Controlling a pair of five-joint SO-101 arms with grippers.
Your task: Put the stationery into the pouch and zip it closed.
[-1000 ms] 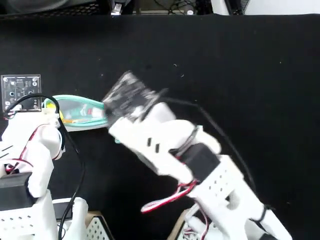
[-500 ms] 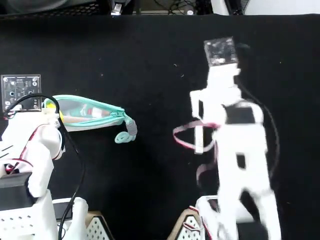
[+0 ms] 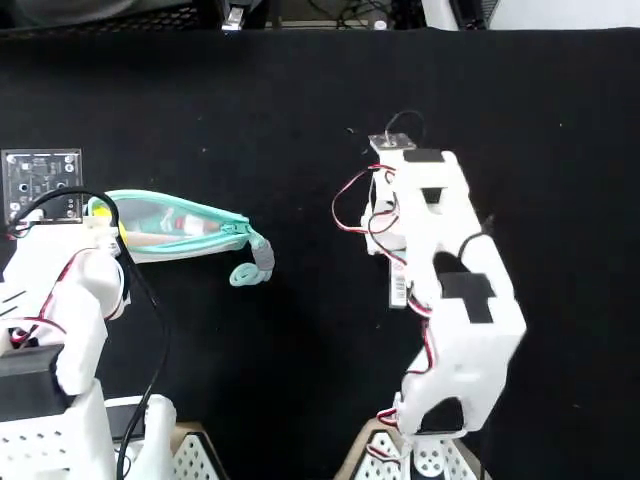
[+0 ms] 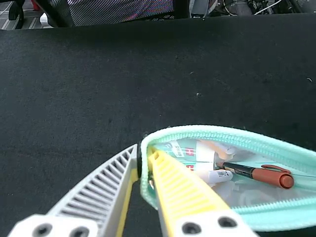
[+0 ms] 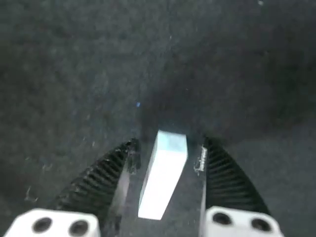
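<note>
Grab step: open right gripper [image 5: 167,148] straddled an eraser [image 5: 163,177] lying on the table [image 3: 300,100].
The pouch [image 3: 180,225] sat well apart, mouth open, its rim pinched by the left gripper [image 4: 143,160]. Closing squarely on the eraser's long sides before lifting looked best.
</note>
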